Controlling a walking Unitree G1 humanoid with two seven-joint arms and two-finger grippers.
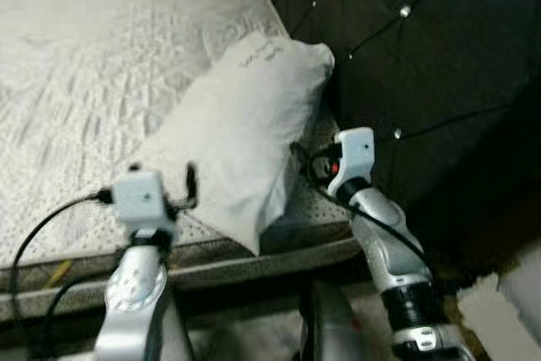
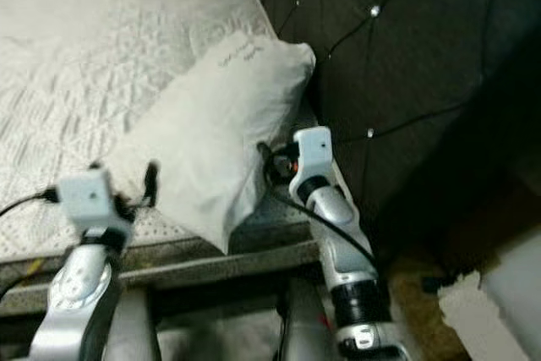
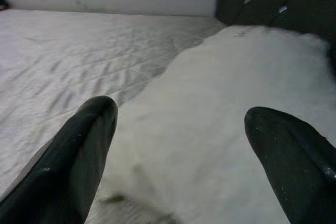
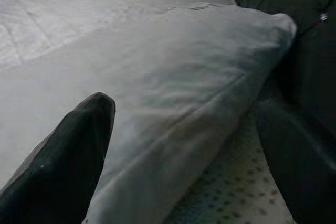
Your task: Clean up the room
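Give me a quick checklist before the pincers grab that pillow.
1. Left pincer open: ok, fingers spread wide.
2. Right pincer open: ok, fingers apart.
3. Pillow between the two arms: ok, left pincer at its near corner, right pincer along its headboard-side edge.
4. Pillow free of other things: ok, it lies on the bare mattress, its far end by the headboard.
5. Contact with pillow: cannot tell; no finger clearly touches it.
6. Cables clear of the fingers: cannot tell.
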